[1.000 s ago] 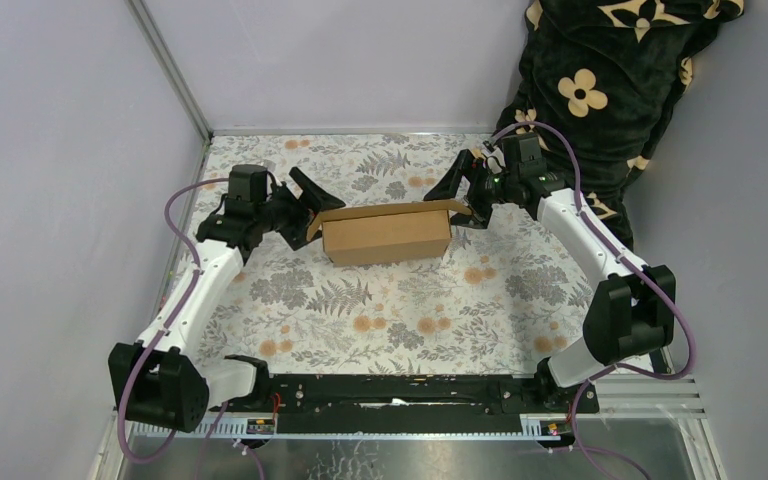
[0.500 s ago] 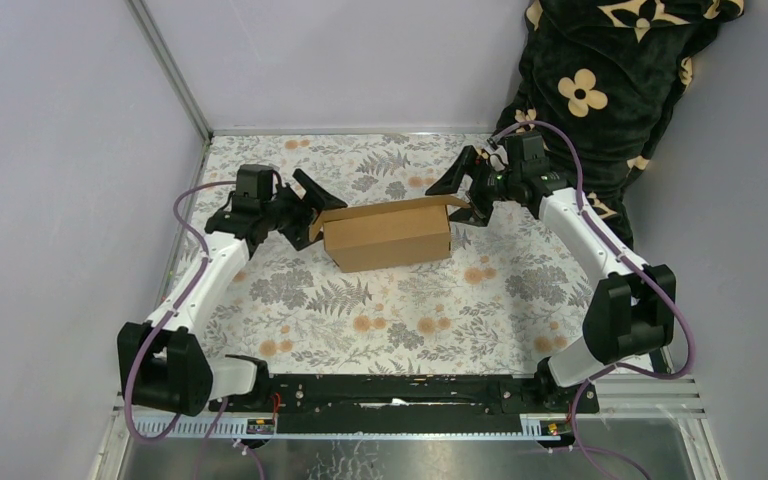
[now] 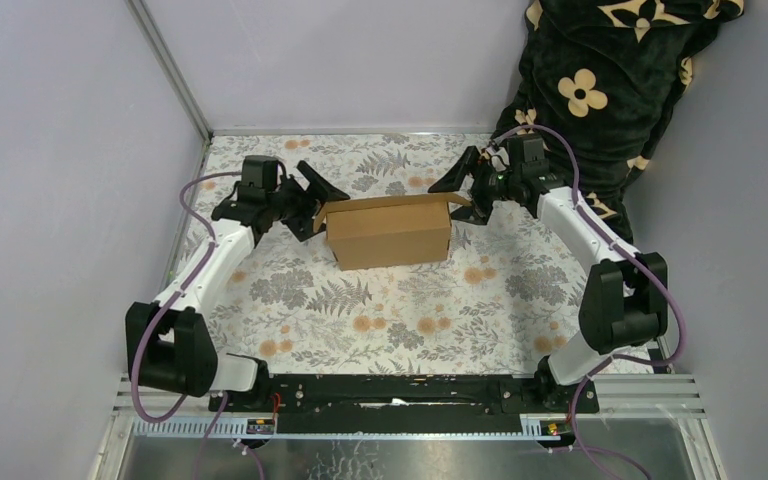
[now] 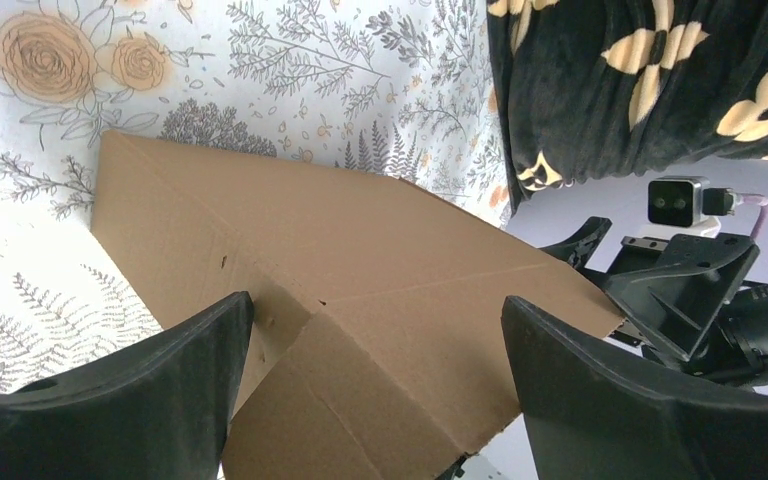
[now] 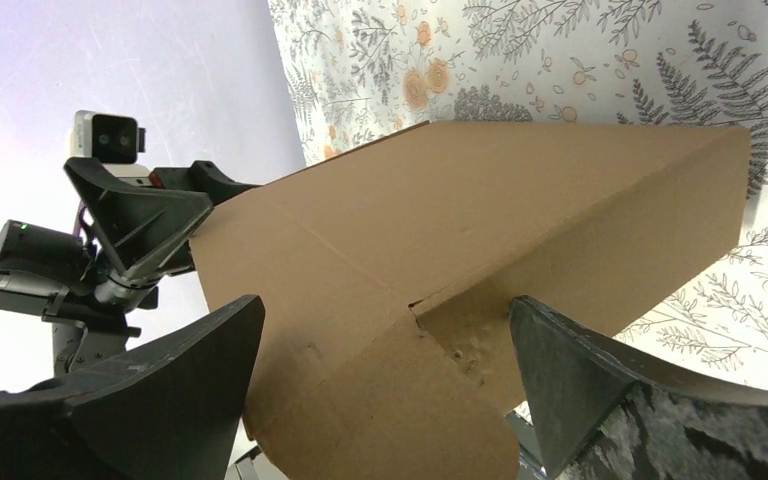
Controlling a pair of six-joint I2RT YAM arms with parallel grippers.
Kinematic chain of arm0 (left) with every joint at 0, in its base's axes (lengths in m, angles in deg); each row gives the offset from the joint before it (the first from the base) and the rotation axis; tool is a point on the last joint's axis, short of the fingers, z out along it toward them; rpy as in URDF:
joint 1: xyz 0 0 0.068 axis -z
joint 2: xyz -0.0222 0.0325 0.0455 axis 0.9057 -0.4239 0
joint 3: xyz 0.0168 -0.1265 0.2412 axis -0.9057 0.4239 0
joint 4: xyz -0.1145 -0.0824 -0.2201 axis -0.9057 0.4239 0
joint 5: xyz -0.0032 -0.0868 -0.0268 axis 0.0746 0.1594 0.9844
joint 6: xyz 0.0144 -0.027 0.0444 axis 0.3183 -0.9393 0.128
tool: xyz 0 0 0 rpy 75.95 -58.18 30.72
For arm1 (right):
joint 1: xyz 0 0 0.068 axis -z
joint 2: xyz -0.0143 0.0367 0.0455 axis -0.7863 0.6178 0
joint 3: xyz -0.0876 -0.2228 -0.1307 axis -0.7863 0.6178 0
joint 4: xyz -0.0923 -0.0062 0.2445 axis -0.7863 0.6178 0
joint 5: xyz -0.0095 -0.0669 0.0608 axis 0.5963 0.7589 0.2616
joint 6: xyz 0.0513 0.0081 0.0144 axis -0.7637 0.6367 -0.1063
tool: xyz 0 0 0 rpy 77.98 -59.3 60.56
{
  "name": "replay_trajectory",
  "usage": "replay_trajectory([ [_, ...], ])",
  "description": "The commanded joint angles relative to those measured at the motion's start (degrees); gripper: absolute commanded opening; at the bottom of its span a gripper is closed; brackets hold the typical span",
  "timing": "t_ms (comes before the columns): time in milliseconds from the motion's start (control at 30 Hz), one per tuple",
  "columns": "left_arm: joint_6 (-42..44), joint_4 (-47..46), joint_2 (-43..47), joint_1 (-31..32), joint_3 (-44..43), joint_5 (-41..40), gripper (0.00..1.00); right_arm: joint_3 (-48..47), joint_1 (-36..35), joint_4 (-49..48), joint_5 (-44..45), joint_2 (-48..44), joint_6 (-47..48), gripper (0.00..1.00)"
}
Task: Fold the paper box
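Top external: inward-reaching left claw (image 3: 320,211), right claw (image 3: 448,204) gape, unclamped, astride paper box (image 3: 390,236) ends.

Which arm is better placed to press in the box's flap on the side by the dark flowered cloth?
Right. The right gripper stands open astride that end flap of the box; the left gripper is open at the opposite end, away from it.

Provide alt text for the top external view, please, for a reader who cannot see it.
A brown paper box stands mid-table on a floral cloth, a robot arm at each end: the left gripper and right gripper both open, jaws around its end flaps. Dark flower-print fabric hangs at the back right.
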Motion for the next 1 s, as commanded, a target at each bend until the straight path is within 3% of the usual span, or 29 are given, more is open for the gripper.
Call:
replay_trajectory([
  [0, -1.27, -6.17, -2.43, 2.16, -2.84, 7.31, 0.98, -0.97, -2.83, -4.19, -12.19, 2.45, -2.9, 1.0],
  [400, 2.2, -6.48, -6.0, 2.17, -3.46, 5.96, 0.98, 0.26, -1.45, -4.9, -12.71, 5.83, -0.6, 1.0],
  [967, 4.56, -6.13, -9.56, 2.06, -5.76, 6.86, 0.98, -5.03, 1.17, -2.56, -13.8, 10.74, 1.7, 1.0],
])
